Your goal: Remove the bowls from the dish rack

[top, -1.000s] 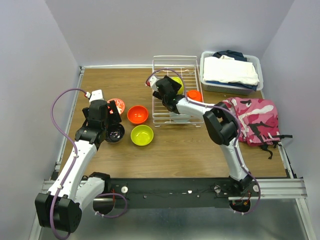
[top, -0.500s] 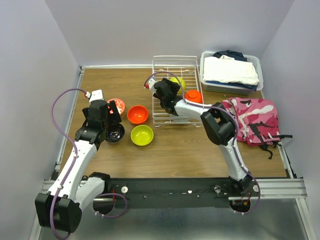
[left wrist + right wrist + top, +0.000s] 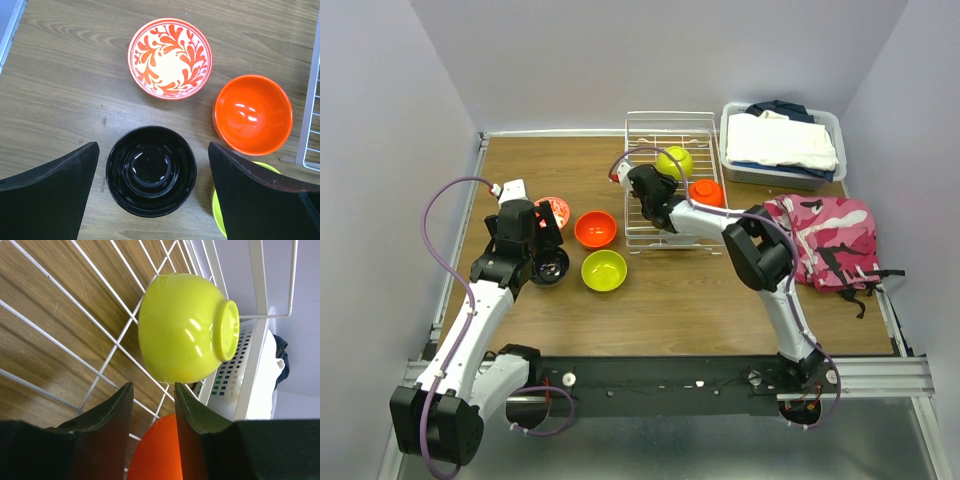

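Pale lilac walls on three sides, brown wood-grain bench [image 3: 720, 300] below. A white wire-grid dish rack [image 3: 645, 140] sits at the far middle of the bench.

Rack contents: three bowls show. A glossy lime-green bowl [image 3: 182, 335] sits upside down near the far wall. A glossy orange bowl [image 3: 155, 455] sits just beside it, nearer the arm bases. A pale one is partly hidden under the right arm.

Right pincer [image 3: 152, 387]: inside the rack, fingers parted by a narrow gap, nothing between them. The lime-green bowl lies straight ahead of the tips, close, apparently untouched.

Key relation: in the wrist view the bowl's foot ring points right, which is up in the rack, and its rim points left. Its rim-to-foot axis therefore runs along the line on which the fingers close. The body looks wider than the present gap. My judgement is that you must spread wider, or shift toward the rim and pinch the wall there. The bowl rests on its rim on the wires.

Left pincer [image 3: 152, 147]: spread wide, straddling a dark-lined glossy bowl [image 3: 151, 172] on the bench, pads apart from it. It is well apart from the rack, so the right arm is the nearer one.

Also on the bench: a white-and-red patterned bowl [image 3: 170, 57], a second orange bowl [image 3: 252, 112] and a second lime-green bowl [image 3: 604, 270].
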